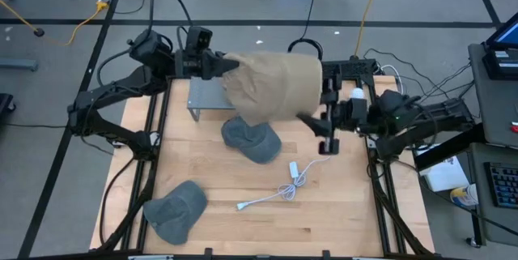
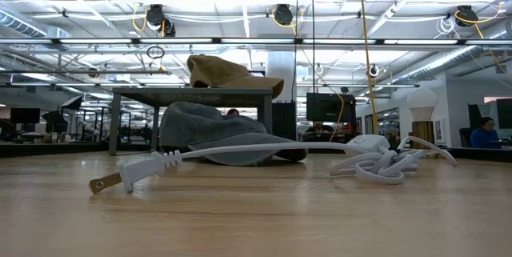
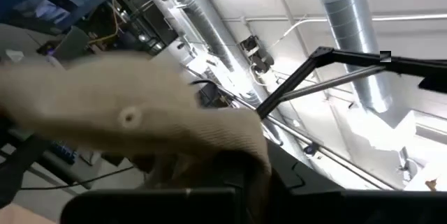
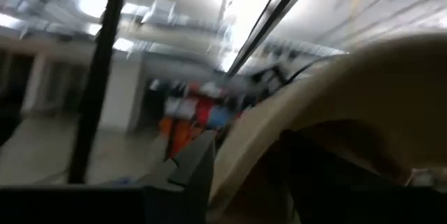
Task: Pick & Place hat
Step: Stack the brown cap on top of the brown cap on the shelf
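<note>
Tan hat (image 1: 275,86) held between both arms.
Left gripper (image 1: 229,65) clamps its edge; right gripper (image 1: 317,108) fingers on either side of its rim, spread apart.

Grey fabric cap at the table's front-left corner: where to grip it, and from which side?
Pinch the slumped crown of the grey fabric cap from straight above: it lies flat on the wooden table, soft, with nothing touching it. The left hand is nearer, though it and the right hand are both at the tan fabric hat.
</note>
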You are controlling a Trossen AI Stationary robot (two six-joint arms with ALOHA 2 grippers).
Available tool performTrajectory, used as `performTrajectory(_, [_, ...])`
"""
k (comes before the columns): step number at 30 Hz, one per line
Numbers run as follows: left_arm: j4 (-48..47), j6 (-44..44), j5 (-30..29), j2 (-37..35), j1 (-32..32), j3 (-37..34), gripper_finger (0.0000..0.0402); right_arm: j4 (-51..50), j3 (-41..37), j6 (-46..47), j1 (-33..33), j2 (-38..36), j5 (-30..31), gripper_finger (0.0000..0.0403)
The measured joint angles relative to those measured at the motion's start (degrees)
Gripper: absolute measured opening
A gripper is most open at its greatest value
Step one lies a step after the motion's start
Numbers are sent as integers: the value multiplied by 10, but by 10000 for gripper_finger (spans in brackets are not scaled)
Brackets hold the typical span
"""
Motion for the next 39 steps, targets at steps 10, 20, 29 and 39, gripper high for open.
performTrajectory(10, [9,-85,102,0,67,0,12,-228,0,120,102,-94,-3,175])
performTrajectory(20, [-15,-123,158,0,130,0,12,-195,0,133,178,-124,-3,169])
performTrajectory(29, [-55,-105,223,48,220,0,12,-186,0,129,184,-124,-2,165])
performTrajectory(39, [-18,-114,290,129,285,0,12,-186,0,114,184,-124,-2,164])
